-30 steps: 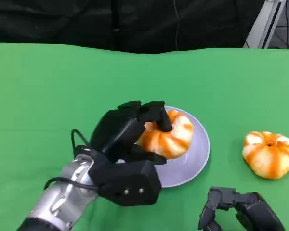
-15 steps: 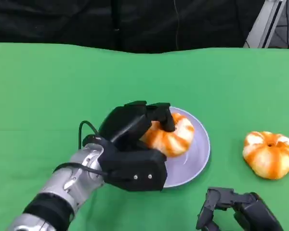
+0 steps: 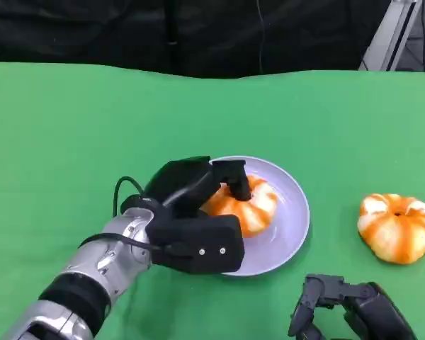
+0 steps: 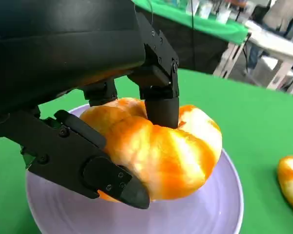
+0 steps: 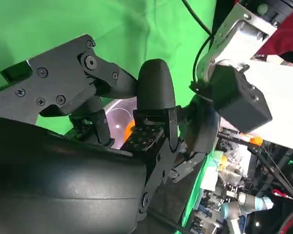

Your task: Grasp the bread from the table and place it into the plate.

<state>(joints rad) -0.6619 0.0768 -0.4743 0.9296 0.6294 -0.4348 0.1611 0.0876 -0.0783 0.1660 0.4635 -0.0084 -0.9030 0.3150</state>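
Two orange-and-white breads in the head view: one bread sits inside the lavender plate, held by the left hand; the second bread lies on the green table well to the right of the plate, untouched. Left hand fingers are clamped over the top of the held bread, thumb on the near side. Left wrist view confirms it: fingers pressed into the top of the bread, thumb along its lower side, bread bottom apparently on the plate surface. Right hand is low at the near table edge, right of the plate, holding nothing; fingers curled in loosely. Right wrist view shows its fingers bent, with the plate visible past them. Silver left forearm comes in from lower left
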